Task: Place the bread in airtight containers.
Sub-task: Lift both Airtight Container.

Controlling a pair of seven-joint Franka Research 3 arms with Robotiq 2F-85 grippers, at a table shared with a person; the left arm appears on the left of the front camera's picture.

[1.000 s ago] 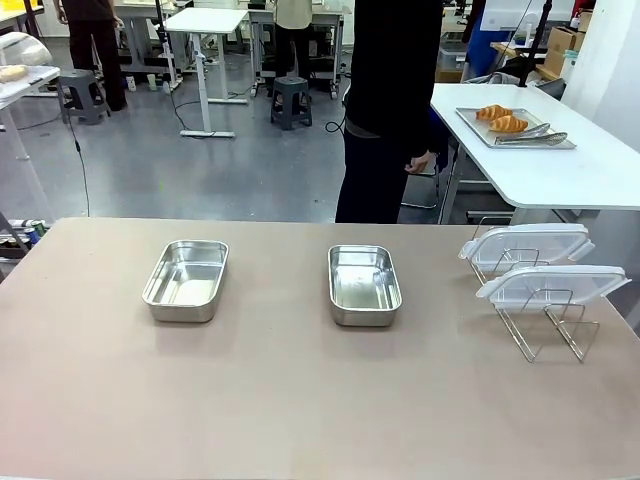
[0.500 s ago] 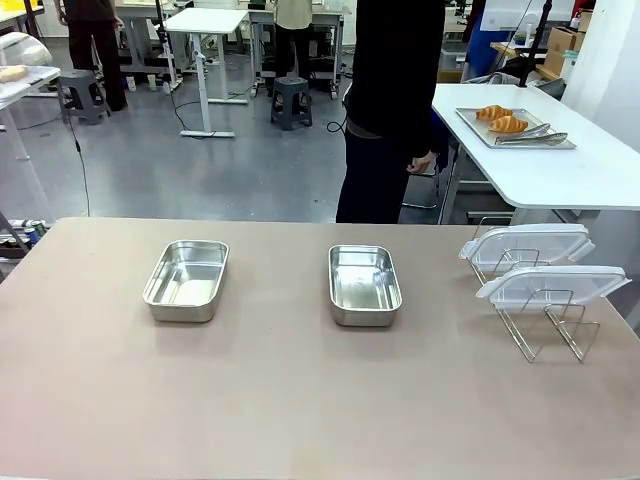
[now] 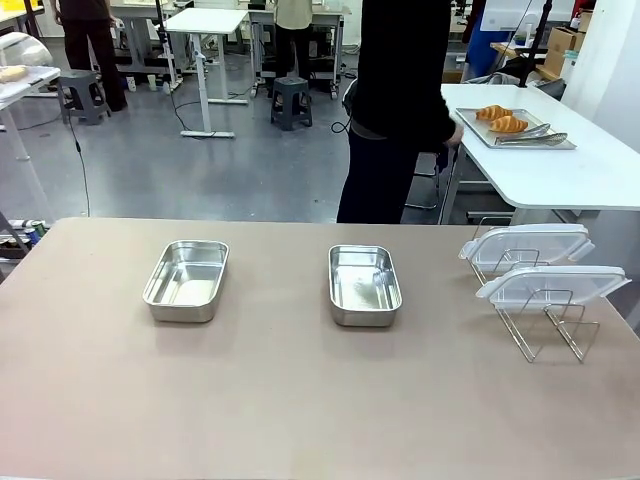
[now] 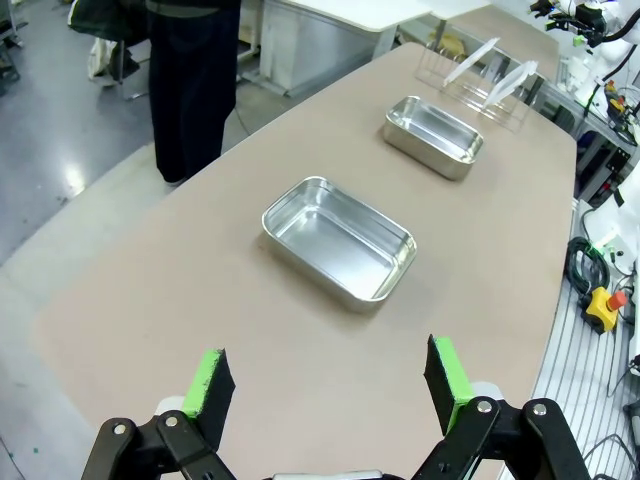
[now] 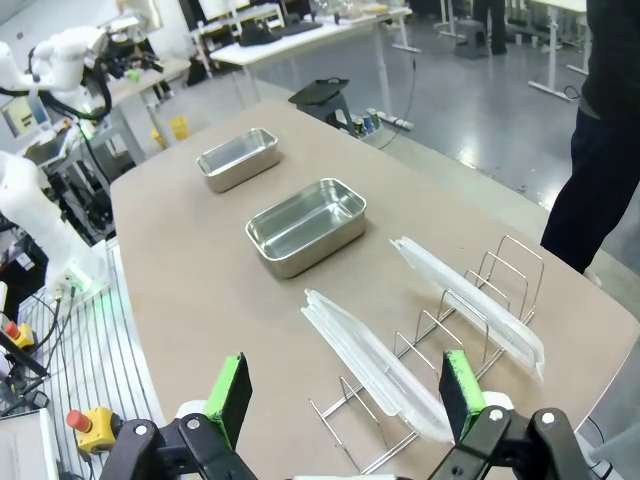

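Observation:
Two empty steel airtight containers stand on the brown table: one at the left point(image 3: 186, 279) and one in the middle point(image 3: 364, 284). The left wrist view has the near container point(image 4: 339, 239) ahead of my open left gripper point(image 4: 328, 383) and the other point(image 4: 434, 136) farther off. In the right wrist view both containers point(image 5: 306, 225) point(image 5: 238, 158) lie beyond my open right gripper point(image 5: 345, 392). The bread, two croissants point(image 3: 501, 118), lies on a tray point(image 3: 545, 141) on a white side table behind. A person in dark clothes point(image 3: 395, 110) stands at the far edge, a hand reaching toward that tray.
Two clear lids point(image 3: 527, 243) point(image 3: 552, 282) lean in a wire rack point(image 3: 545, 330) at the table's right; in the right wrist view the lids point(image 5: 382, 362) sit just ahead of my fingers. Tongs point(image 3: 532, 135) lie on the tray. Stools and desks stand in the background.
The person has turned to the right and stretched an arm toward the tray with the croissants. Nothing on my table has moved.

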